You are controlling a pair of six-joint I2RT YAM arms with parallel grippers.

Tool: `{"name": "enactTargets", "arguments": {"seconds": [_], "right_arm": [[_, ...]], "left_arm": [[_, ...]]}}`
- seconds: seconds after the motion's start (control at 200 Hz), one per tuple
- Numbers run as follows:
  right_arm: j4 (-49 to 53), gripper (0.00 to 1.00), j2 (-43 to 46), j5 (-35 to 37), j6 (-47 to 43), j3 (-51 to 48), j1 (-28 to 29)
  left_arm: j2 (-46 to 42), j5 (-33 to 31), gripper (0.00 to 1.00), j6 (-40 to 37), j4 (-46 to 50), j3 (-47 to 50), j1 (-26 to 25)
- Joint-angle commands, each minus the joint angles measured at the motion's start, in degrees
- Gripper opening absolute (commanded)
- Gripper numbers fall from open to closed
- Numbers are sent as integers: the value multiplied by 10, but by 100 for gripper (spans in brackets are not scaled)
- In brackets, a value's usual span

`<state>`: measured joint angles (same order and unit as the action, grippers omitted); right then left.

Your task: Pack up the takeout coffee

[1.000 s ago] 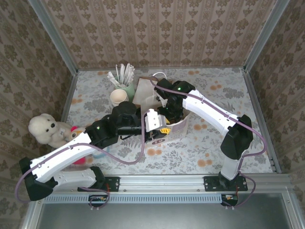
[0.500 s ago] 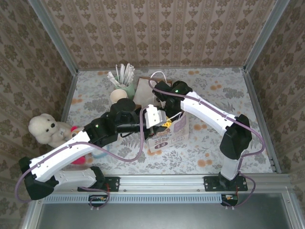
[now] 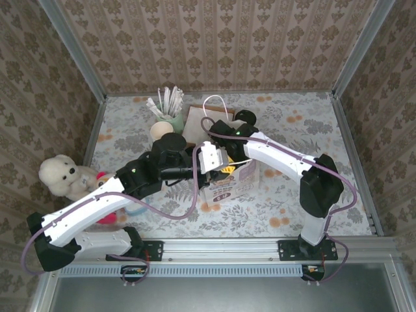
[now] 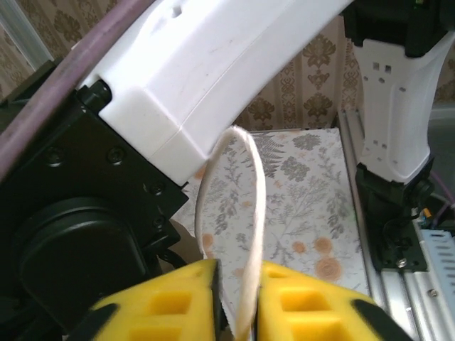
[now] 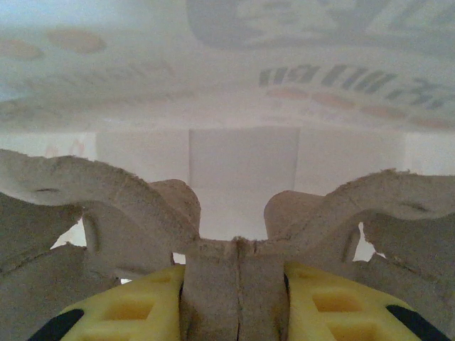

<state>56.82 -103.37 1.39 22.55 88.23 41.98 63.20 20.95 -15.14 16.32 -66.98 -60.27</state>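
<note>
The white paper bag [image 3: 229, 187] stands mid-table. The left gripper [image 4: 238, 288], fingers nearly together, pinches its loop handle [image 4: 254, 177], probably to steady the mouth. Inside, the right gripper [image 5: 234, 302] clamps the pulp carrier [image 5: 99, 199] by its centre ridge. The takeout coffee stands on the table behind the bag.

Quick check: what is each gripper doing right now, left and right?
Left gripper: closed on the bag handle.
Right gripper: closed on the cup carrier, at its middle rib.
</note>
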Motion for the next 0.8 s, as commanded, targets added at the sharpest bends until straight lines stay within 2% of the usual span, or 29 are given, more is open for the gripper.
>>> {"name": "enactTargets", "arguments": {"seconds": [0.0,0.045,0.075,0.13,0.245,0.315,0.39,0.485,0.555,0.625,0.795], "right_arm": [[-13,35,26,15,-11,-7,6],[-16,35,29,14,-11,-9,5],[-18,35,30,13,-12,-10,6],[-23,35,32,12,-12,-14,5],[-31,35,35,7,-12,-20,6],[-35,35,35,8,-12,-24,5],[-39,35,36,10,-11,-26,6],[-46,35,36,11,-7,-27,6],[-51,35,36,10,-8,-29,6],[-54,35,35,10,-8,-30,6],[-63,35,35,6,-15,-37,7]], "left_arm": [[-11,-2,40,-7,13,-25,12],[-22,-15,57,-6,27,-24,25],[-31,-26,64,-4,33,-23,37],[-51,-19,73,7,39,-12,72],[-97,87,91,54,4,29,173],[-101,85,99,109,-35,45,227],[-68,18,99,165,-15,16,265],[5,-57,93,225,51,-58,284],[55,-33,88,238,77,-105,287],[94,3,87,250,63,-131,285],[173,-1,81,269,57,-201,286]]}}
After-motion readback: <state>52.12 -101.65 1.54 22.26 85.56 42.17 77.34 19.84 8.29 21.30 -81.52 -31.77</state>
